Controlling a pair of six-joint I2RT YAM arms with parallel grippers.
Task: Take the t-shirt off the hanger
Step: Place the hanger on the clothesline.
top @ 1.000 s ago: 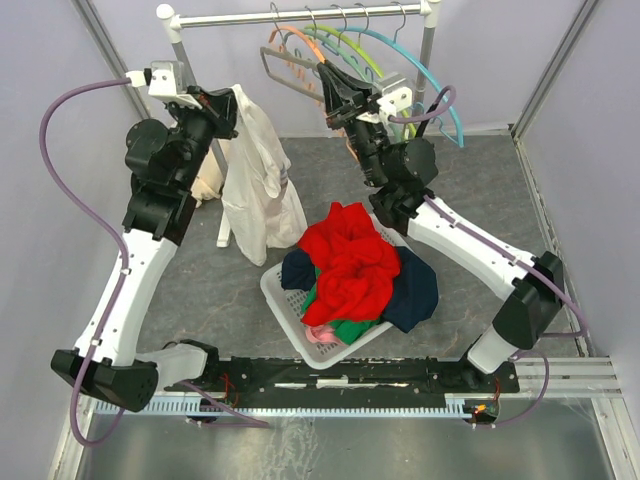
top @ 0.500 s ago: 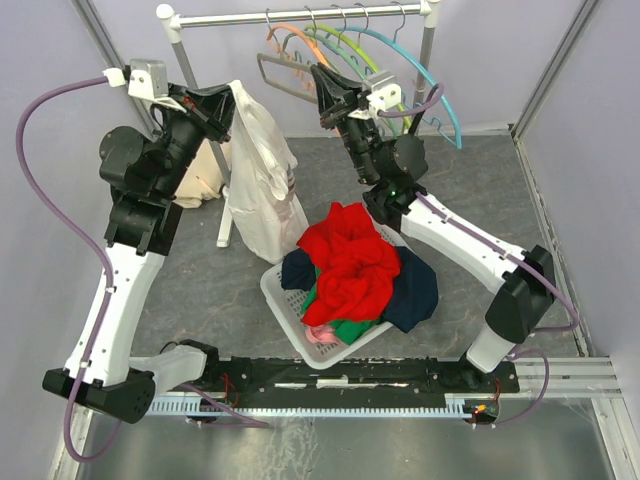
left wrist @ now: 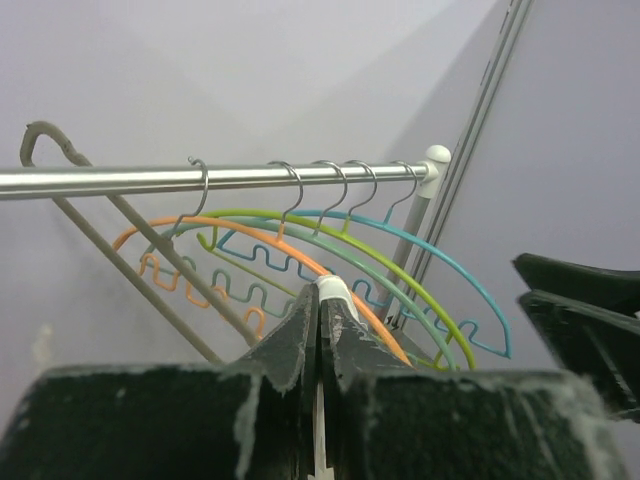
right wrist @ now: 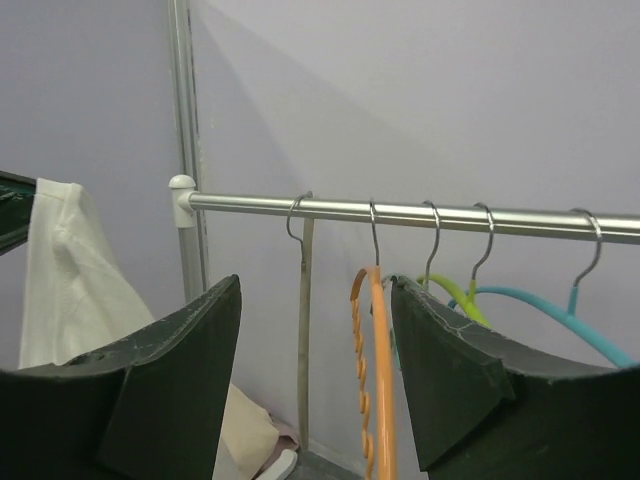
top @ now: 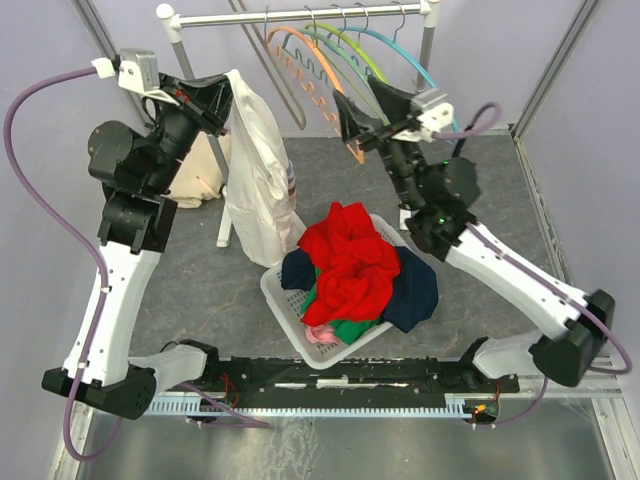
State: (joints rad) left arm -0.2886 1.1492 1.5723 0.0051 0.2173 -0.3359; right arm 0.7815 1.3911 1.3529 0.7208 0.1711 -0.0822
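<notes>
From above: left end effector (top: pixel 222 95) clenched on the top edge of the white t-shirt (top: pixel 255 170), garment hanging straight down from that grip, left of the hangers and apart from them, lower hem near the white basket (top: pixel 278 300). Grey hanger (top: pixel 268 68) bare, hooked on the metal rail (top: pixel 300 15) and tilted; orange hanger (top: pixel 310 60), green hanger (top: pixel 345 62) and teal hanger (top: pixel 410 60) beside it on the same rail. Right end effector (top: pixel 365 112) released, jaws spread, raised just in front of the coloured hangers, grasping nothing. Basket on the grey desk (top: pixel 480 180), heaped with a red garment (top: pixel 350 255) over dark blue and green ones. From the left wrist: fingers (left wrist: pixel 290 335) pressed together on a small white fold of t-shirt (left wrist: pixel 335 291), rail (left wrist: pixel 150 181) and the row of hangers beyond. From the right wrist: fingers (right wrist: pixel 180 380) wide apart with nothing gripped; rail (right wrist: pixel 400 213) across the background, orange hanger (right wrist: pixel 380 380) straight ahead, grey hanger (right wrist: pixel 305 330) left of it, t-shirt (right wrist: pixel 60 270) draped at the far left.
</notes>
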